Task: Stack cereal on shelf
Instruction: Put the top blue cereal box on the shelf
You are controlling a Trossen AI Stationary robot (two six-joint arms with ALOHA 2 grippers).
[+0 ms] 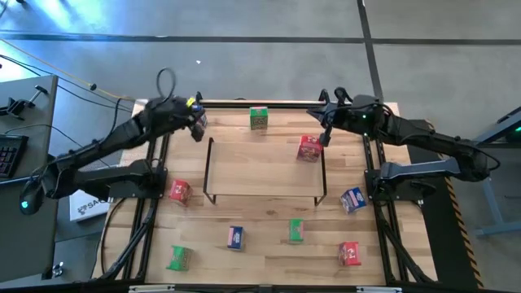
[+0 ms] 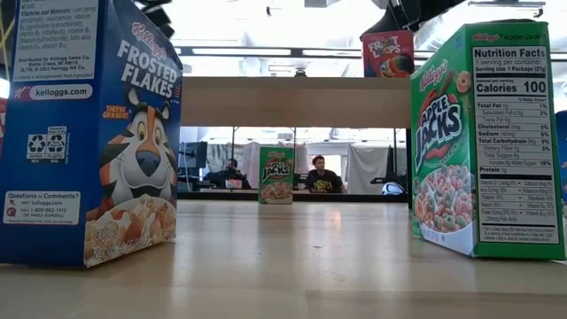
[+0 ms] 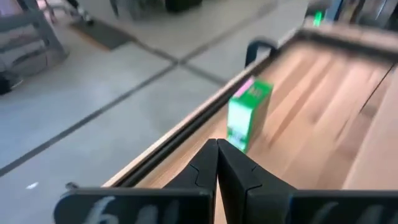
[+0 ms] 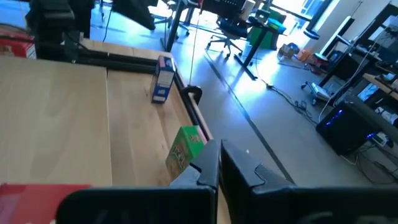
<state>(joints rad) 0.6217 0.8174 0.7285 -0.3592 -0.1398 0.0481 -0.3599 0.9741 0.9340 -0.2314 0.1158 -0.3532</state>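
The shelf (image 1: 260,175) stands mid-table, and its board (image 2: 292,102) crosses the low view. One red cereal box (image 1: 309,148) stands on the shelf's right end (image 2: 387,53), also at the edge of the right wrist view (image 4: 37,190). My right gripper (image 1: 326,134) hovers just beside it, shut and empty (image 4: 219,163). A green box (image 1: 259,119) stands at the table's far edge (image 3: 249,112). My left gripper (image 1: 198,126) is left of it, raised, shut and empty (image 3: 217,157). Other boxes stand on the table around the shelf.
On the table stand a red box (image 1: 180,192), blue boxes (image 1: 352,199) (image 1: 235,237), green boxes (image 1: 295,231) (image 1: 178,258) and a red box (image 1: 350,254). Another blue box (image 4: 163,79) stands by the far edge. Black rails (image 1: 155,203) flank the table. People sit behind (image 2: 321,175).
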